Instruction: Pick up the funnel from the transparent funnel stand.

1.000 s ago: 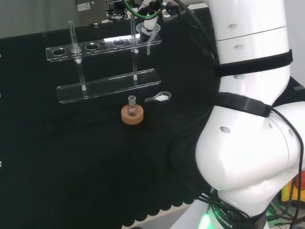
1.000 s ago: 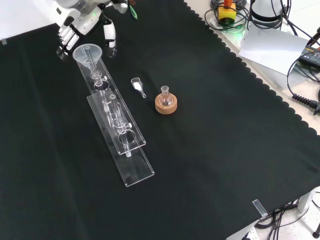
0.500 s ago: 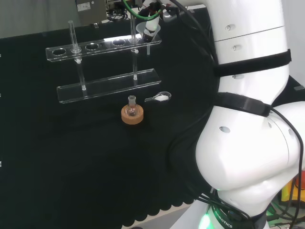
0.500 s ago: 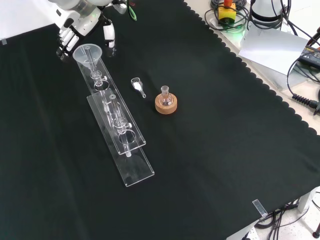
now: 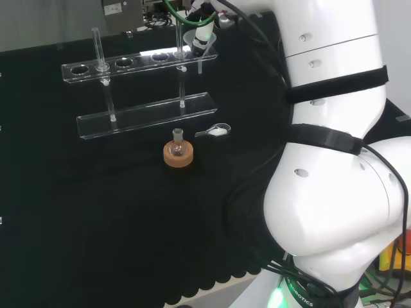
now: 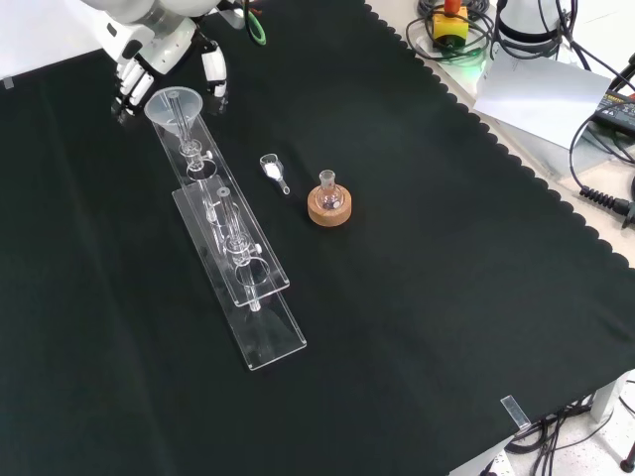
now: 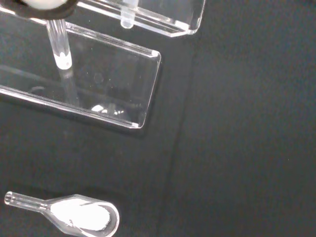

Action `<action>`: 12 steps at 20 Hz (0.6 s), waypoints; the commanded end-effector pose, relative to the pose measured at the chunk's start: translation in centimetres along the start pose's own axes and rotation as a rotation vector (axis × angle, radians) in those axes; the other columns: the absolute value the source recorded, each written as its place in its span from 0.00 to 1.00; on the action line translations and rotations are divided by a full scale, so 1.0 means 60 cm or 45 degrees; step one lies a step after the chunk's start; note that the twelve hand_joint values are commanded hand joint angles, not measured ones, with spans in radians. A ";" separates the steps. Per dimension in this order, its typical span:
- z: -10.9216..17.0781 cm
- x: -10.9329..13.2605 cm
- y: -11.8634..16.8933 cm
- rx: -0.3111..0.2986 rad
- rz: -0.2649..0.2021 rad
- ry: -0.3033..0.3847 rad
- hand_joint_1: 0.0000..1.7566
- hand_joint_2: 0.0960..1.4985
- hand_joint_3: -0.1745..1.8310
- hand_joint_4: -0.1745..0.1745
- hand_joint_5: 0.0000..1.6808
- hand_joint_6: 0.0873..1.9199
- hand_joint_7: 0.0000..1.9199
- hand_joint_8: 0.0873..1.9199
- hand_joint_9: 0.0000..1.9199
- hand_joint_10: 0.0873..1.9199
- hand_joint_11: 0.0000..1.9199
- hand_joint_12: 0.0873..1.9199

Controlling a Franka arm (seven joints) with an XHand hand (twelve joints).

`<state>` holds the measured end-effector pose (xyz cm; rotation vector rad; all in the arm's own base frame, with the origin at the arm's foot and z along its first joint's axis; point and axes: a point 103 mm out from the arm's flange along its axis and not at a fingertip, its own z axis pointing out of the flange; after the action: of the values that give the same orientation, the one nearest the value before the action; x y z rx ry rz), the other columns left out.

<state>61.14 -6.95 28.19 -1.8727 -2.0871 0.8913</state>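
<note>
Our hand [image 6: 164, 45], fingers relaxed and holding nothing, hovers just beyond the funnel [image 6: 175, 107] seated at the far end of the transparent funnel stand [image 6: 260, 342], where we must next close around its bowl.

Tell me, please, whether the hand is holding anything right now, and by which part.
Nothing yet: the hand sits beside the funnel, fingers straight on either side of its rim; the funnel rests in the stand.

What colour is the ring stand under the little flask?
Light brown cork ring, clearest in the front view.
</note>
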 end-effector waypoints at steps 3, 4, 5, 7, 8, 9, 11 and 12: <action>0.003 0.005 0.005 0.032 -0.007 -0.025 0.38 0.40 0.30 0.67 0.09 0.00 0.00 0.17 0.18 0.36 0.18 0.70; 0.003 0.005 0.005 0.027 -0.007 -0.030 0.38 0.40 0.30 0.67 0.10 0.00 0.00 0.18 0.19 0.36 0.18 0.70; 0.002 0.005 0.004 0.025 -0.005 -0.035 0.38 0.40 0.31 0.67 0.11 0.00 0.00 0.19 0.19 0.36 0.18 0.70; 0.002 0.004 0.004 0.020 0.001 -0.041 0.39 0.40 0.31 0.67 0.12 0.00 0.00 0.20 0.19 0.35 0.18 0.70; 0.002 0.003 0.003 0.019 0.003 -0.042 0.39 0.40 0.31 0.67 0.13 0.00 0.00 0.21 0.19 0.35 0.18 0.70; 0.003 0.002 0.003 0.017 0.003 -0.042 0.39 0.40 0.31 0.67 0.13 0.00 0.01 0.21 0.20 0.35 0.18 0.70; 0.003 0.002 0.002 0.014 0.003 -0.046 0.39 0.41 0.31 0.67 0.14 0.00 0.01 0.22 0.20 0.35 0.18 0.70; 0.003 0.002 0.002 0.010 0.004 -0.049 0.39 0.41 0.32 0.66 0.15 0.00 0.01 0.23 0.21 0.34 0.18 0.70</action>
<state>61.16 -6.80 27.85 -1.8614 -2.0912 0.9403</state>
